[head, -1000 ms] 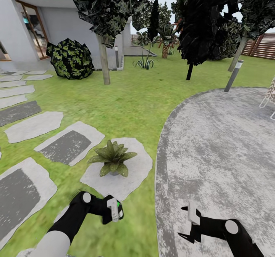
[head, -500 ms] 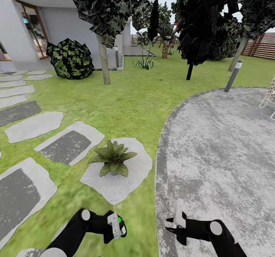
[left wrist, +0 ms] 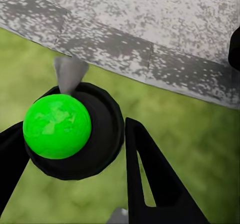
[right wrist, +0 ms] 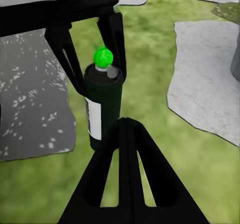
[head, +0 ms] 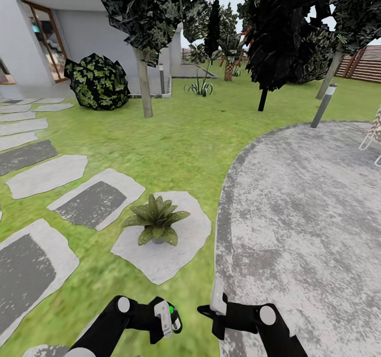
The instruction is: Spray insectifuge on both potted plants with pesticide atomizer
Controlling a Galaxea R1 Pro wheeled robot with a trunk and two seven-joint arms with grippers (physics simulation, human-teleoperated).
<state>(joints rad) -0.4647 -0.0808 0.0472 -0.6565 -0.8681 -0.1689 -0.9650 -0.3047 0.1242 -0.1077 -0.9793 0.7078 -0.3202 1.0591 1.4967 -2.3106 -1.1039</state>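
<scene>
The pesticide atomizer [head: 165,318], a dark bottle with a white label, is held upright low over the lawn with my left gripper [head: 163,321] shut on it. In the left wrist view its cap carries a bright green ball [left wrist: 57,126], with my left gripper [left wrist: 75,154] closed around it. The right wrist view looks at the atomizer [right wrist: 103,109] from close by. My right gripper [head: 203,311] hangs just right of the bottle, shut and holding nothing, its fingertips [right wrist: 125,121] pressed together. One potted plant [head: 155,220] stands on a stepping stone [head: 180,246] ahead of both grippers.
The round grey patio [head: 307,214] spreads to the right, with a grey lamp post [head: 323,105] at its far edge. More stepping stones [head: 92,203] lie to the left. A tree trunk [head: 144,84], a bush [head: 98,81], the house and a wooden fence [head: 365,63] stand farther off.
My right gripper has swung left toward the atomizer. My left gripper with the bottle has dropped slightly and shifted right. The plant has not moved.
</scene>
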